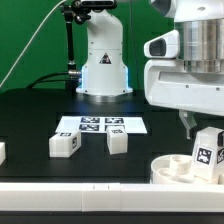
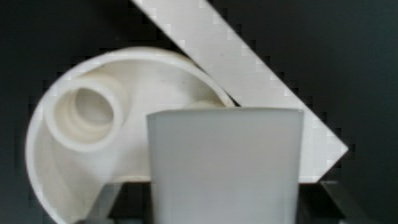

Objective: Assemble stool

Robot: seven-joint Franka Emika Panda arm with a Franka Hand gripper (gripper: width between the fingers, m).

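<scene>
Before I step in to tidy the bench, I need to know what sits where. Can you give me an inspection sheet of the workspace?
Surface: black table, edged at the front by a white rail.
Job's things: round seat at the exterior view's right; one leg held upright at its rim, contact cannot be told; two loose legs lying apart in front of the marker board.
Clutter: a white piece cut off at the exterior view's left edge, unidentifiable.
Grippers: gripper closed on the leg.
Cables: a white one across the exterior view's top left; black ones near the back arm's base.
Surroundings: arm's base at the back; green backdrop.
</scene>
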